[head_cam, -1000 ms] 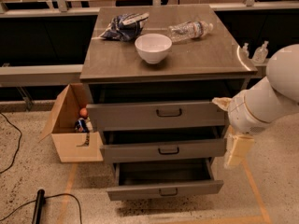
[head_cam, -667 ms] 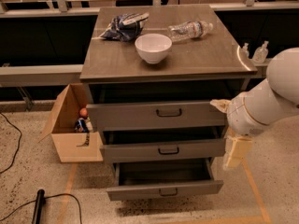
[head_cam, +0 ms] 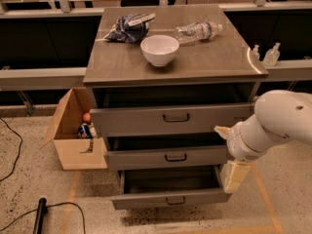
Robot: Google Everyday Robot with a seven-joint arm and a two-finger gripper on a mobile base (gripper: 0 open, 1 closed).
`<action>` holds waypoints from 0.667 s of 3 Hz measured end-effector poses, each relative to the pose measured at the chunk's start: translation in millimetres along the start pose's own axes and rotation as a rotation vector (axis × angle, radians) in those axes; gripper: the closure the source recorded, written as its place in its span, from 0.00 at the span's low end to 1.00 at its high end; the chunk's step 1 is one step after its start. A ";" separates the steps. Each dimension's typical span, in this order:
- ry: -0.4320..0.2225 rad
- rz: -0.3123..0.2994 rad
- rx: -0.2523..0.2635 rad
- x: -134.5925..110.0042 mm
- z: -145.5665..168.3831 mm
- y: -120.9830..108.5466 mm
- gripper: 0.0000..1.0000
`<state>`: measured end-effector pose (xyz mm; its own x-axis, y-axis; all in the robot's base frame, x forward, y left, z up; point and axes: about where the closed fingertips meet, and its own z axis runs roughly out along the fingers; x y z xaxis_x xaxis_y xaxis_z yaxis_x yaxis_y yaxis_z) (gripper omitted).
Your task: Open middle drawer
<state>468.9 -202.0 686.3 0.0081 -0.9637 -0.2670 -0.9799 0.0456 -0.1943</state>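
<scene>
The middle drawer [head_cam: 168,158] is the grey metal front of medium height with a small dark bail handle [head_cam: 175,157], between the taller top drawer [head_cam: 170,118] and the low bottom drawer [head_cam: 170,199]. It stands a little way out, with a dark gap above its front. My gripper [head_cam: 231,168] hangs at the end of the white arm [head_cam: 278,123], just off the right end of the middle drawer's front and to the right of the handle. It holds nothing that I can see.
The top and bottom drawers also stand partly out. On the cabinet top are a white bowl [head_cam: 159,49], a lying plastic bottle [head_cam: 197,31] and a crumpled bag [head_cam: 129,27]. An open cardboard box [head_cam: 73,130] sits on the floor at the left, and a cable [head_cam: 53,208] lies near it.
The arm and gripper have moved down and slightly left, from beside the top drawer's right end to beside the middle drawer's. The drawers have not moved.
</scene>
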 end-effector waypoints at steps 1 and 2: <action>0.009 0.008 -0.015 19.4 38.1 -0.4 0.00; -0.016 -0.013 -0.028 29.8 76.2 -9.7 0.00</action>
<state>493.9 -211.1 608.4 0.0235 -0.9597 -0.2801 -0.9848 0.0259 -0.1715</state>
